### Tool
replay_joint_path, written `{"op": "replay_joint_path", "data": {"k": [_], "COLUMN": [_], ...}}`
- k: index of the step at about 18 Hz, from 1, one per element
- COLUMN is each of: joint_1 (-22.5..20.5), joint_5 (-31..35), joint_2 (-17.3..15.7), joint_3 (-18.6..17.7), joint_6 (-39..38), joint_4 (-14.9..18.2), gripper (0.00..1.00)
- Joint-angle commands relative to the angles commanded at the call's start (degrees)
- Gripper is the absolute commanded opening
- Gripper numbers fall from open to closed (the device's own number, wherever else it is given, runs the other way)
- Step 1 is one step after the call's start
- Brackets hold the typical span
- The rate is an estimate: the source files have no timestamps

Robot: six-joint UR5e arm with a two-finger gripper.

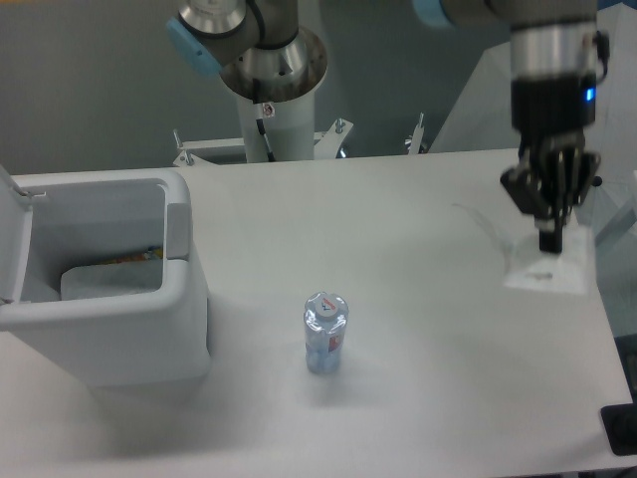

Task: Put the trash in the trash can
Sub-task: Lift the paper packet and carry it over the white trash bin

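End effector (550, 242) clenched on the pouch (545, 267), held at the tabletop's (398, 219) right side; whether it hangs clear of the surface cannot be told. Bottle (325, 333) upright mid-tabletop, unheld. Trash can (100, 289) at left, lid open.

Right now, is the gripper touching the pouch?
Touching. The fixed camera shows the gripper shut on the top edge of the clear pouch, which hangs from it over the table's right side.
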State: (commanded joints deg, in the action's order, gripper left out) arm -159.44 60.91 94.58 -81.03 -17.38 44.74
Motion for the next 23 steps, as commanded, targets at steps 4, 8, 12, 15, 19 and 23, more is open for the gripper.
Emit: {"op": "replay_joint_path", "data": {"k": [4,8,12,15,19,23], "joint_1": [4.29,12.29,16.95,20.38,24.95,29.35], "joint_5": [-0.35,-1.85,-1.93,-2.11,-2.11,-2.11], "joint_2": [-5.63,-6.25,-6.34,-6.43,-6.52,-6.69], "joint_3": [-3.42,-3.87,-3.87,-4.22,-4.13,-4.22], "joint_6": [-3.8,-3.45,-1.61,-1.34,-1.34,-1.86], "joint_4": [0.09,0.09,-0.09,0.0,-0.09,-0.09], "gripper": [0.02,0.02,0.02,0.0,0.0,0.0]}}
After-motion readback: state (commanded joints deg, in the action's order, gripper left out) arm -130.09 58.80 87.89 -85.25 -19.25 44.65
